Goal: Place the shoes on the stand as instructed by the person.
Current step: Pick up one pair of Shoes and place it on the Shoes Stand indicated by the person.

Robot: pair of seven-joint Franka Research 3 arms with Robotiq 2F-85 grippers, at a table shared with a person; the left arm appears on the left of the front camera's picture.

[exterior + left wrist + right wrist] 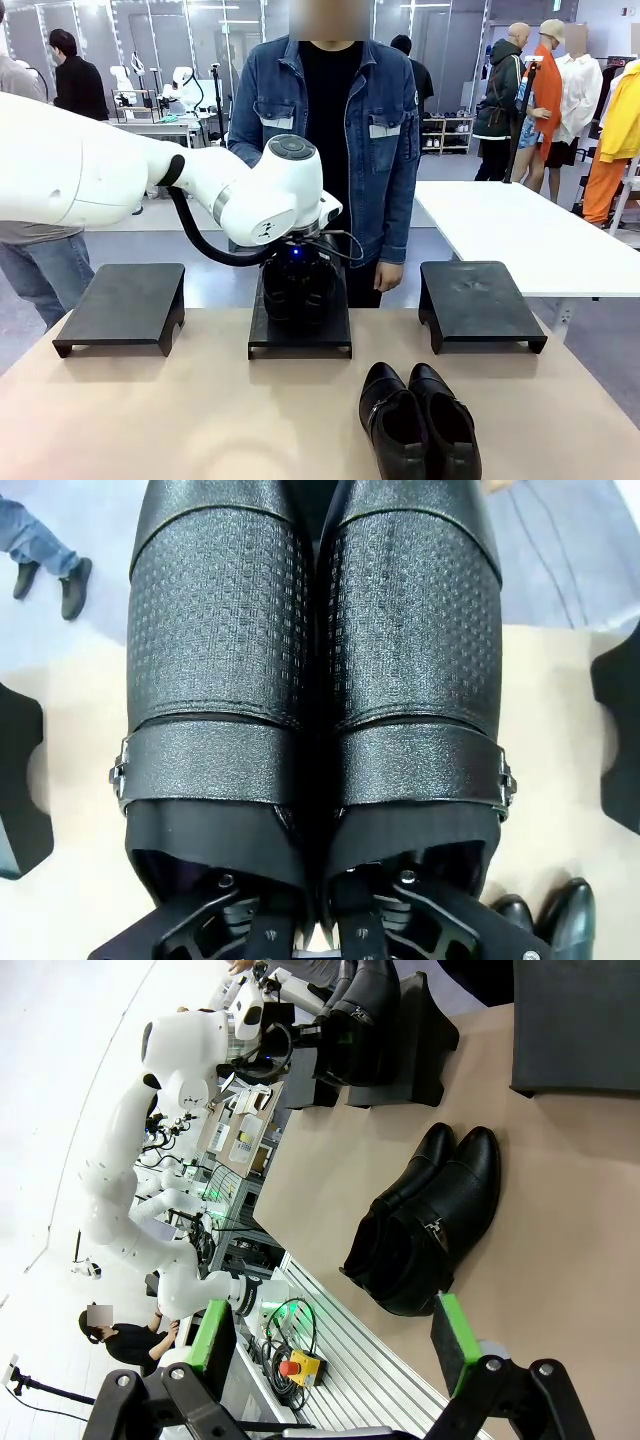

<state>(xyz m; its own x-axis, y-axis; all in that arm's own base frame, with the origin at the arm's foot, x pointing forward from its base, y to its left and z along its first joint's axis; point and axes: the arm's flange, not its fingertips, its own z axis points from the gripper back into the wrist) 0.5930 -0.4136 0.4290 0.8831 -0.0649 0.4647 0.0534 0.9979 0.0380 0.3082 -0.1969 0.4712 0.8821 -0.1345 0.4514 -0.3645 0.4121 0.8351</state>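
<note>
One pair of glossy black shoes (300, 292) stands upright over the middle stand (300, 338), right in front of the person (335, 120) in a denim jacket. I cannot tell whether the soles touch it. My left gripper (298, 268) comes down from above and is shut on this pair. In the left wrist view the gripper (320, 932) pinches the inner walls of the two shoes (220, 630) together. A second pair of shoes (420, 420) lies on the table at the near right, toes away from me. My right gripper (330, 1345) hangs open above the table's near edge, apart from that pair (430, 1220).
Black stands sit at the left (125, 300) and right (480, 300) of the middle one, both bare. The person's hand (388, 277) hangs by the table's far edge. A white table (520, 230) stands behind at the right. Other people move about in the background.
</note>
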